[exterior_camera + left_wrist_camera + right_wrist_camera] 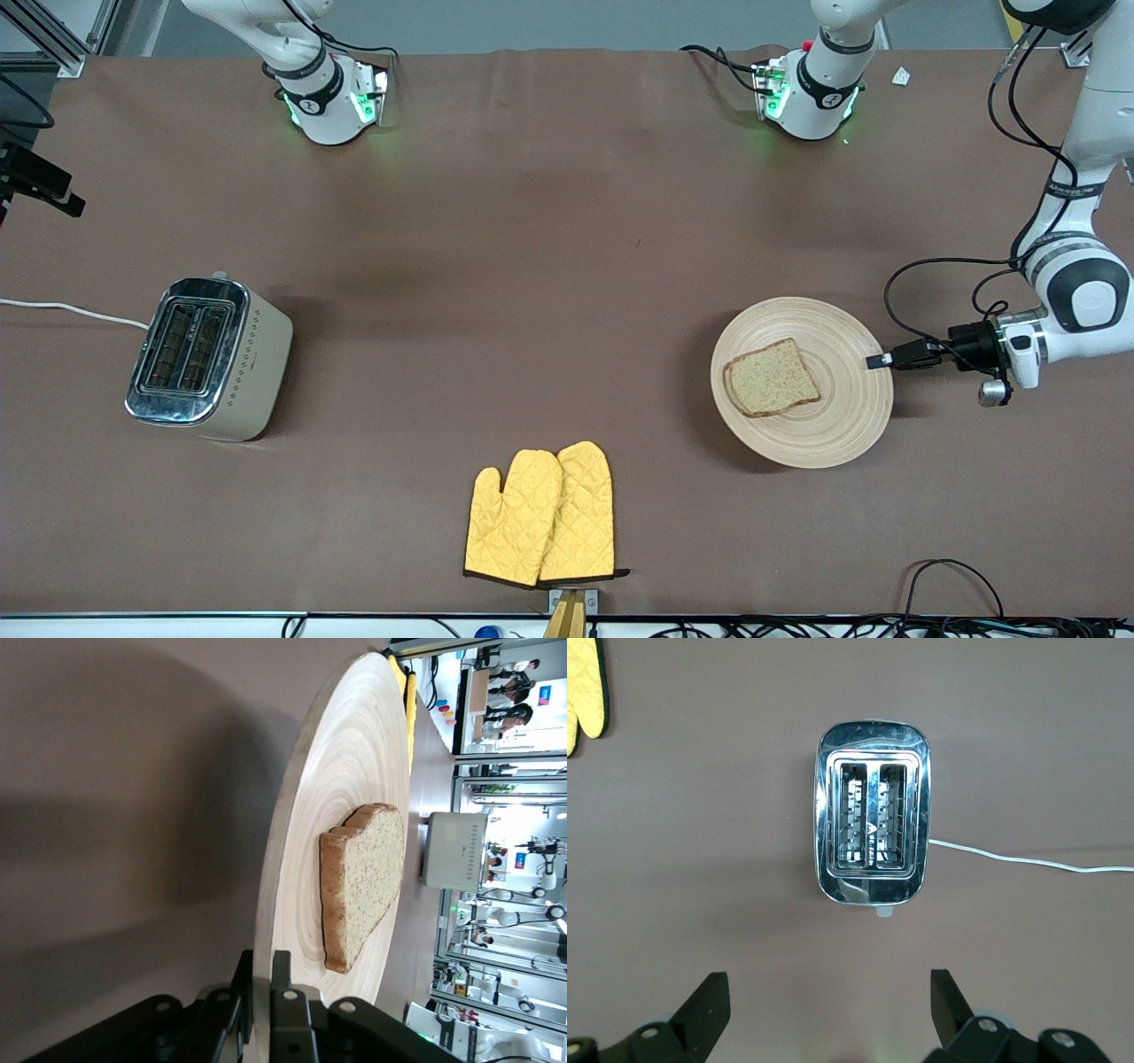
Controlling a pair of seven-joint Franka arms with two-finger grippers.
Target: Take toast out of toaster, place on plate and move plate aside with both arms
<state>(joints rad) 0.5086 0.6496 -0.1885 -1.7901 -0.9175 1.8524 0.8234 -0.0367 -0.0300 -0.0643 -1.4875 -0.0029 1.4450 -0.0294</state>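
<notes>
The brown surface (567, 266) carried the toaster and the mitts. The toaster (209, 358) stood toward the right arm's end, its two slots empty, so the toast was already out. The plate (842, 434) was held above the surface toward the left arm's end, well apart from the toaster, and the mitts (542, 514) lay between them, nearer to the front camera. The toast (772, 378) lay flat on the plate, a little off its middle.

The left end effector (879, 361) was closed on the plate's rim, one finger above and one under the edge, and the plate was being carried aside with the toast on it. The right end effector (830, 1003) hung high over the toaster with its fingers wide apart and held nothing; this arm seemed to wait.
</notes>
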